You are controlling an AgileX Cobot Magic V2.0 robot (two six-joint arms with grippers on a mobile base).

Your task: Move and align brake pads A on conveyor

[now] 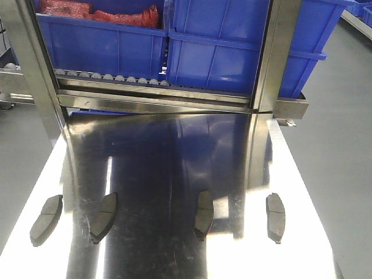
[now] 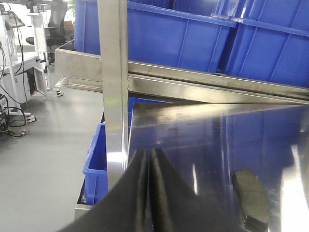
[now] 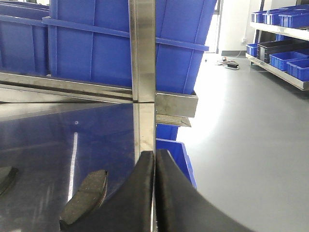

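**Recorder:** State of the tools?

**Inspector:** Left gripper [image 2: 149, 153]: black fingers pressed together, nothing between them. Right gripper [image 3: 154, 155]: the same, clenched and empty.

**Recorder:** Where is the work?

**Inspector:** Four brake pads [image 1: 46, 220] [image 1: 104, 216] [image 1: 204, 214] [image 1: 275, 217] lie flat in a loose row on the stainless-steel table [image 1: 163, 168], apart from one another. The conveyor appears behind, under the blue bins.

**Recorder:** Bearing from each tool?

**Inspector:** From the left gripper, one pad [image 2: 251, 198] lies to its right, near but not touching. From the right gripper, one pad [image 3: 87, 195] lies just beside the fingers on their left, with a second [image 3: 6, 178] further left at the frame's edge. The right arm looks the nearer to its pad.

**Recorder:** Long axis?

**Inspector:** Each pad runs roughly along the fingers' pointing direction, towards the roller conveyor [image 1: 116, 78] and its blue bins [image 1: 232, 52]. The two left pads are skewed, so the row is not aligned.

**Recorder:** Materials?

**Inspector:** The pads are thin curved oblongs with a matte grey-brown face and a middle groove. The table is mirror-bright. In my judgement a thin part on so slick a surface could slide under the fingers, and both grippers must open before any pick.
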